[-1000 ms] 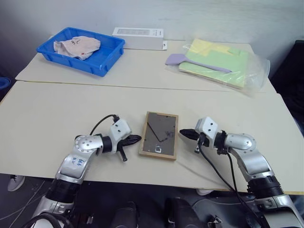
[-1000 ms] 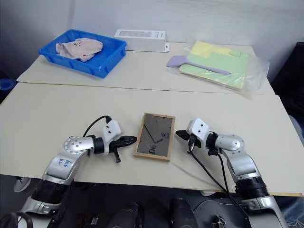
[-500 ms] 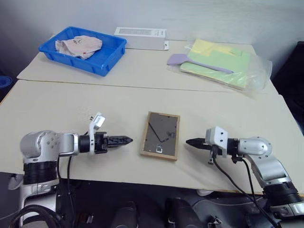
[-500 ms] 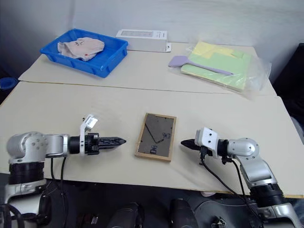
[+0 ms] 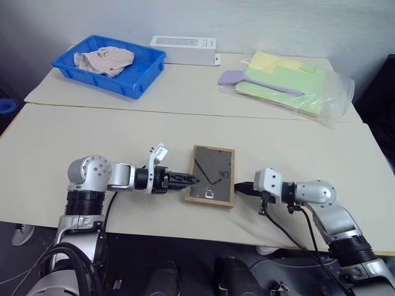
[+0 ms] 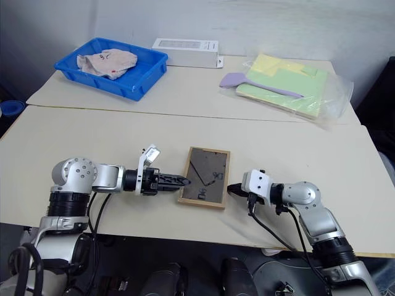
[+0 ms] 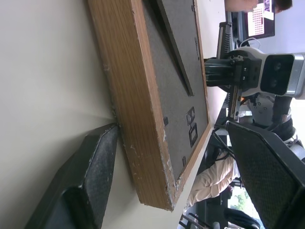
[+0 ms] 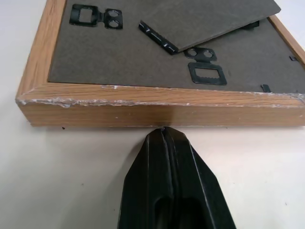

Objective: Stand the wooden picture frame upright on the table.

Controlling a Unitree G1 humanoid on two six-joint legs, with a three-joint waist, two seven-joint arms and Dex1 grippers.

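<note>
The wooden picture frame (image 5: 212,172) lies flat on the beige table (image 5: 111,132) near its front edge, dark back and fold-out stand facing up. My left gripper (image 5: 190,180) is open at the frame's left edge. In the left wrist view one finger (image 7: 90,186) rests low on the table against the wood (image 7: 138,105), and the other finger (image 7: 269,171) hovers over the back. My right gripper (image 5: 239,187) is shut. Its tip (image 8: 163,134) presses against the frame's right edge (image 8: 143,107).
A blue tray (image 5: 133,77) holding a cloth sits at the back left, with a white flat box (image 5: 183,49) to the right of it. At the back right a purple spatula (image 5: 247,79) lies on green and yellow sheets in a plastic bag (image 5: 296,83). A seam (image 5: 185,114) joins two tabletops.
My left arm swung out to the left, then reached right to the frame's left edge while its wrist rolled and the gripper opened. My right gripper stayed shut by the frame's right edge.
</note>
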